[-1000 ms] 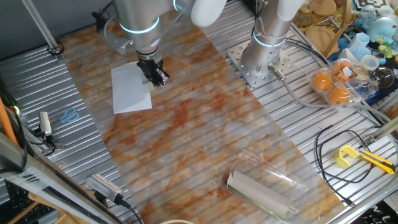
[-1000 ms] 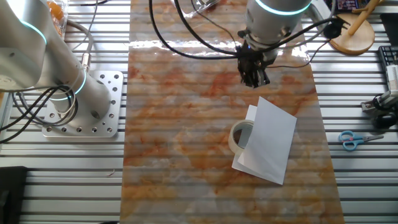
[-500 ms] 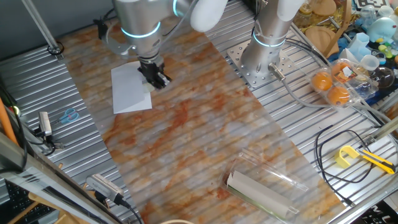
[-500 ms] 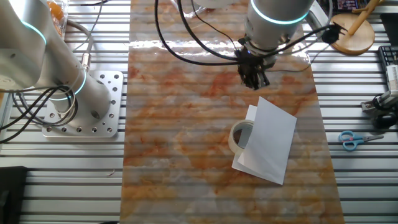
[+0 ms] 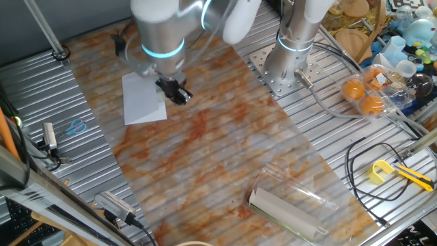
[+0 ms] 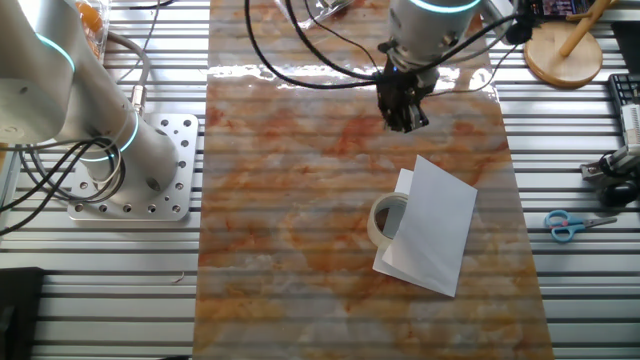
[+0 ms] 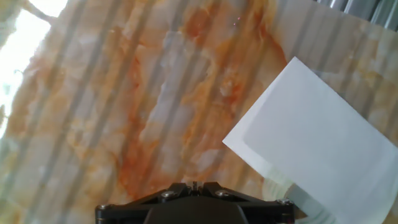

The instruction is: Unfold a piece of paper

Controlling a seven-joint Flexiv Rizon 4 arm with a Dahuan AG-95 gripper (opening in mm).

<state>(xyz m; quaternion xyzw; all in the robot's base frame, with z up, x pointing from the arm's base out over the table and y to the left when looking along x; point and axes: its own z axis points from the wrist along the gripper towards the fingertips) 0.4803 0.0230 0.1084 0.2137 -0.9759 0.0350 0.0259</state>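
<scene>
No brand, label or legible writing is seen. The folded piece of paper (image 6: pixel 432 223) lies on the marbled mat (image 6: pixel 300 200) of the bench (image 6: pixel 100 290), its edge resting over a clear tape roll (image 6: pixel 385 220) that is partly hidden beneath it. The hand (image 6: pixel 403 108) hangs above the mat, apart from the paper. Its dark fingers are together.

The paper (image 6: pixel 432 226) is a plain white rectangular sheet, folded double, with a lower layer's edge showing past the top one. It lies askew on the table (image 6: pixel 300 160), one long edge resting on the tape roll (image 6: pixel 383 220).
</scene>
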